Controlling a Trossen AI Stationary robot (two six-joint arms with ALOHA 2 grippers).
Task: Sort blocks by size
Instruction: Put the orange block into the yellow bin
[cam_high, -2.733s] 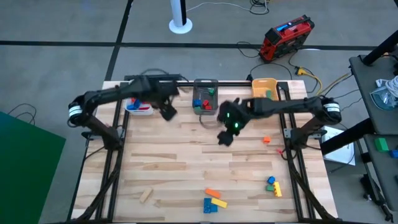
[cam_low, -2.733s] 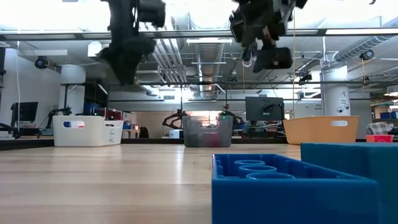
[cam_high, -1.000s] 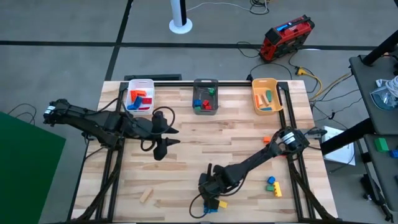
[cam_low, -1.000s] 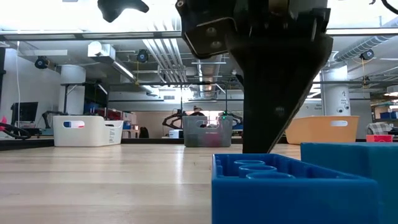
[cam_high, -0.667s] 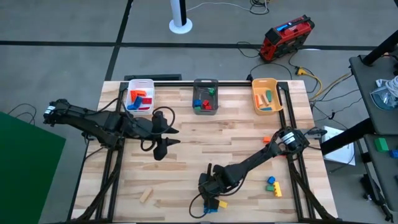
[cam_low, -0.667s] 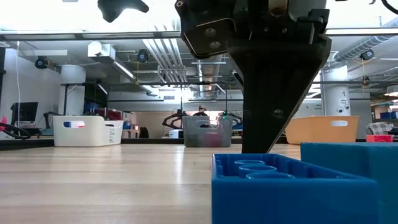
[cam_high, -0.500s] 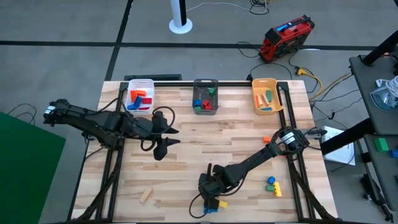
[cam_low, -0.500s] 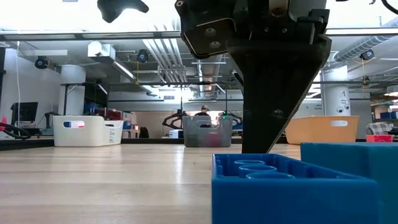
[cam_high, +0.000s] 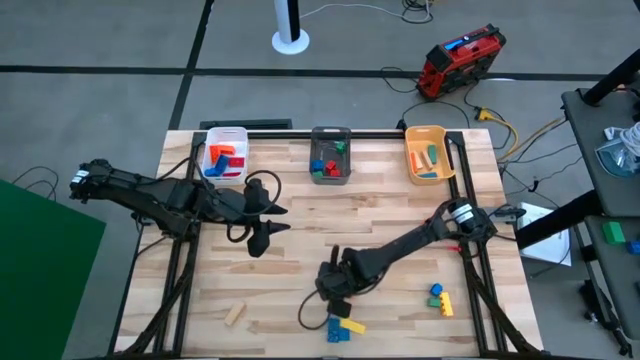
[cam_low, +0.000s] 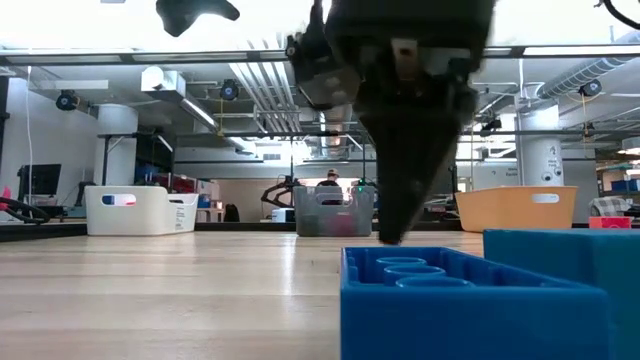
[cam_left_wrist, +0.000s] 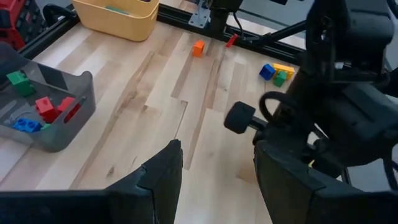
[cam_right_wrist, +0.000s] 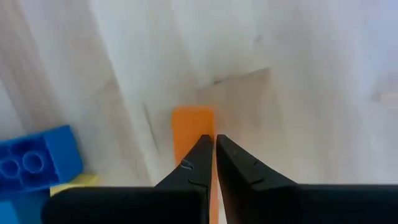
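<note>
Beside the right end effector (cam_right_wrist: 213, 163), an orange block (cam_right_wrist: 192, 132) and blue block (cam_right_wrist: 37, 158)

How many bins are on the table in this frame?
3, in a row along the table's far edge: a white bin at the left, a grey bin in the middle, an orange bin at the right. None appears hidden.

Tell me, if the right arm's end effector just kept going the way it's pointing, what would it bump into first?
Probably the bare tabletop. The right end effector points down at it, apparently shut on an orange block. A blue block lies off to one side, likely out of line.
</note>
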